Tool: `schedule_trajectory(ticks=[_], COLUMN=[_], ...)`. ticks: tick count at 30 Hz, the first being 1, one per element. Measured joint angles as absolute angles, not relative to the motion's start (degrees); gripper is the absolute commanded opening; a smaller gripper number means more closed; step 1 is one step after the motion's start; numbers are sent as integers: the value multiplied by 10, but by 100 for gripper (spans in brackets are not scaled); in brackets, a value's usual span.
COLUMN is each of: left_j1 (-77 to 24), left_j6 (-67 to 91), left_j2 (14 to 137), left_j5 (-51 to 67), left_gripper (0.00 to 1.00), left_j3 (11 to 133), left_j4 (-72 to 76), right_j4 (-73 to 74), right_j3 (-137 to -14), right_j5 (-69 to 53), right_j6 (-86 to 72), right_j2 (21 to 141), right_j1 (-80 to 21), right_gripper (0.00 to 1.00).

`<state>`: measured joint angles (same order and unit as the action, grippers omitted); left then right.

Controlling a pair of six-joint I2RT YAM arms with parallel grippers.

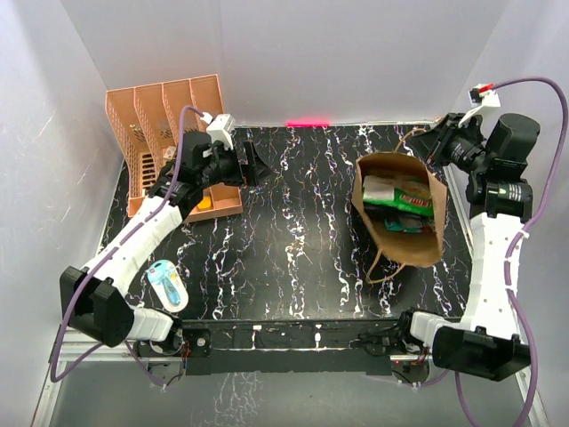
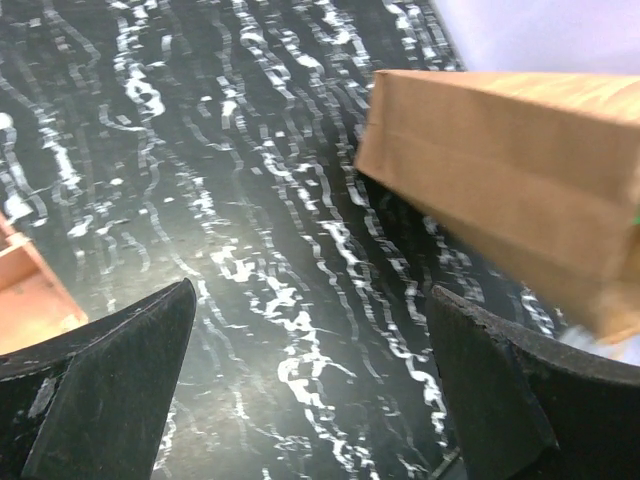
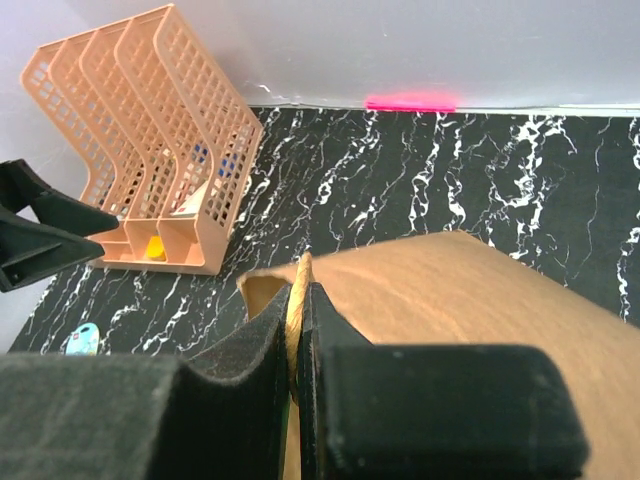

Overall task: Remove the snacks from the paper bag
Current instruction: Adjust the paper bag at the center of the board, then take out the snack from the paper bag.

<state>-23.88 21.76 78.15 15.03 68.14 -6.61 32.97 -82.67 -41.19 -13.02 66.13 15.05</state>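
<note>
The brown paper bag [image 1: 418, 245] stands at the right of the table with its mouth open upward. Inside lie the snacks [image 1: 397, 197], green, white and red foil packets, partly hidden by the bag walls. My right gripper [image 1: 428, 140] is at the bag's far rim. In the right wrist view the gripper [image 3: 303, 292] is shut on the bag's twisted paper handle [image 3: 301, 268], with the bag wall [image 3: 470, 290] just beyond. My left gripper [image 1: 258, 165] is open and empty above the table, left of the bag. In the left wrist view the gripper [image 2: 310, 290] faces the bag's side [image 2: 510, 180].
A peach-orange file organiser [image 1: 169, 116] stands at the back left, close behind my left arm; it also shows in the right wrist view [image 3: 150, 120]. A light-blue and white oval gadget [image 1: 167, 285] lies at the front left. The bag's near handle [image 1: 384, 267] droops outside the bag. White walls enclose the table.
</note>
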Motion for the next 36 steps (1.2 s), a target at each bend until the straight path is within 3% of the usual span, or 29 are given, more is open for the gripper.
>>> schedule_trajectory(ticks=[9,14,19,25,29,36], left_j1=[-253,-358,-519,-681,-756,-796], left_j6=[324,312,216,44,-92,-319], left_j2=[718,698,743,869,931,935], left_j5=[326,340,265,87,-17,-73], left_gripper=[98,98,98,98,98,98], left_j3=[710,750,842,956,940,805], left_j4=[-46,-26,-71,-154,-157,-41], right_j4=[330,339,360,363,364,364], right_j3=[-823,-824,-823,-808,-795,-787], right_j5=[-435,-430,-420,-418,-418,-420], right_j6=[-145,-138,-131,-122,-121,-121], right_j2=[636,634,626,592,573,564], right_j1=[147,147,147,147,147,147], right_gripper=[8,8,8,8,8,8])
